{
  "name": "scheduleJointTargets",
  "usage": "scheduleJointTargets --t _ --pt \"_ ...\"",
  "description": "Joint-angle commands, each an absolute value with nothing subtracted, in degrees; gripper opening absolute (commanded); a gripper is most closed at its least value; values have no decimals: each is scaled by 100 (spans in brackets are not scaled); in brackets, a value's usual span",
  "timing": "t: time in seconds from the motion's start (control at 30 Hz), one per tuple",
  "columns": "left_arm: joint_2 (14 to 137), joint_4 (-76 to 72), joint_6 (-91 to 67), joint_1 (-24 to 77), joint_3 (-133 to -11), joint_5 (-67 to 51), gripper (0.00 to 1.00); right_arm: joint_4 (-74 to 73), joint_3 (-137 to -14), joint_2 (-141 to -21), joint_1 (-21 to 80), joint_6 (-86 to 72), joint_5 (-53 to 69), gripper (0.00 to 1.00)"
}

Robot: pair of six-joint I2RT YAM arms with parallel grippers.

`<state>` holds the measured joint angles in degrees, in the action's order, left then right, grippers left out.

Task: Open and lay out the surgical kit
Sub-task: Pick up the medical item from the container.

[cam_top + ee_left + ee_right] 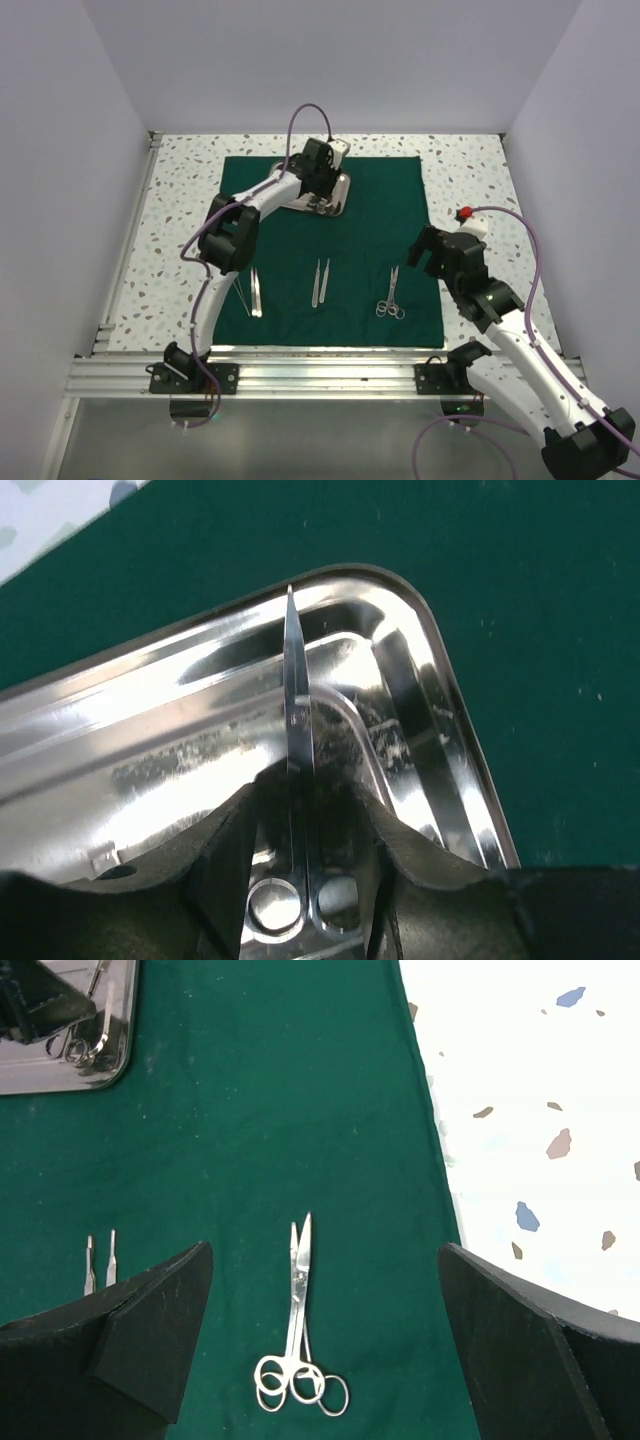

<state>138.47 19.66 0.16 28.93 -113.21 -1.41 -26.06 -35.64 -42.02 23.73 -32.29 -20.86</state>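
- Steel tray (344,190): mostly hidden beneath the left gripper (320,196) in the overhead view.
- Tweezers (100,1258): lower length hidden behind a right-hand jaw.
- Tray contents: too small to identify overhead.

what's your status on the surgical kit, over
Left end effector open astride scissors in steel tray. Right end effector open near second scissors on green cloth. Tweezers laid out. Nothing in the way.

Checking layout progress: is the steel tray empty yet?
Not empty: one pair of scissors lies in the steel tray, between the left gripper's fingers.
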Motion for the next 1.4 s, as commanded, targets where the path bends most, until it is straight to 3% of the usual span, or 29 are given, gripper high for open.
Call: scheduleJointTargets --t 0.0,0.23,0.47,0.63,0.9,1.0,1.37 --pt "14167 1520 211 2953 -11811 -53 46 -2426 -3586 -4245 2391 -3155 -2101 98" --pt "14985 1837 290 2944 -12963 149 51 -2426 -3604 -4280 2382 -3146 -2074 98" --pt "15529 2144 273 2909 -13631 501 49 -2391 -3612 -4315 2391 -3129 -1995 98" --pt "15671 2495 272 2830 -13842 414 34 -2373 -3612 -4324 2382 -3129 -1925 98" --pt "15820 3093 325 2733 -13826 -113 20 -2347 -3612 -4368 2382 -3120 -1898 98" --pt "15820 3155 378 2733 -13764 -176 0 -2347 -3612 -4368 2391 -3120 -1907 98" --pt "14960 2268 53 2558 -13368 219 0 -2355 -3595 -4324 2382 -3129 -1942 98"
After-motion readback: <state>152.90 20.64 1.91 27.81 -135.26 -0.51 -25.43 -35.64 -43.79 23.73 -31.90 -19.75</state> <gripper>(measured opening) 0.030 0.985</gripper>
